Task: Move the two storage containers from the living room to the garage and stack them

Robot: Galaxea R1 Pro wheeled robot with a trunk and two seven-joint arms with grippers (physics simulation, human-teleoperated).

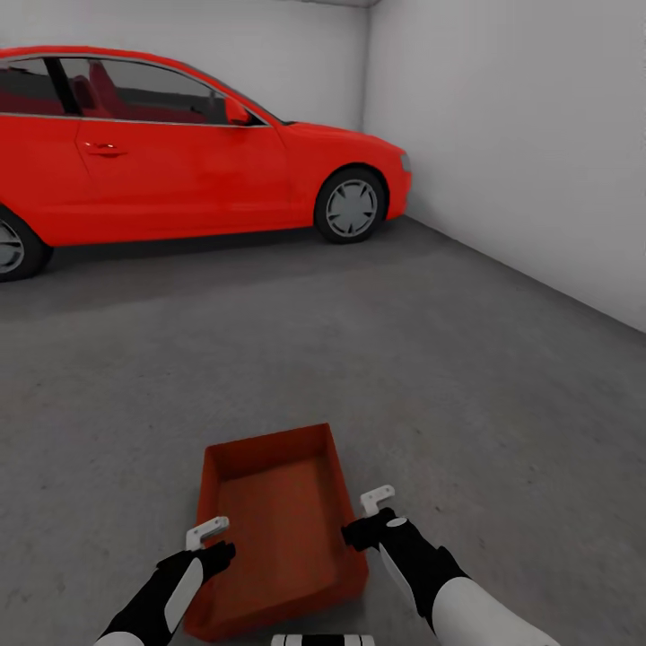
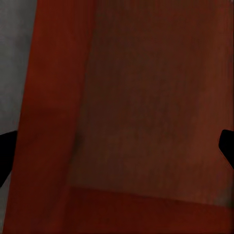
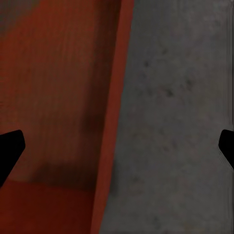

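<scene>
- Head view: one storage container (image 1: 276, 529), an orange-red open bin, sits low over the grey concrete floor (image 1: 431, 359) of the garage, near a red car (image 1: 179, 152). The left gripper (image 1: 208, 541) and right gripper (image 1: 368, 513) flank its long walls. Whether the bin rests on the floor or is carried cannot be told. Judged progress: one bin has reached the garage; stacking remains.
- Left wrist view: the bin's wall and ribbed bottom (image 2: 146, 107) lie between the fingers (image 2: 6, 156), which stand wide.
- Right wrist view: the fingers (image 3: 9, 151) stand wide, straddling the bin's side wall (image 3: 114, 112), with floor beside it.
</scene>
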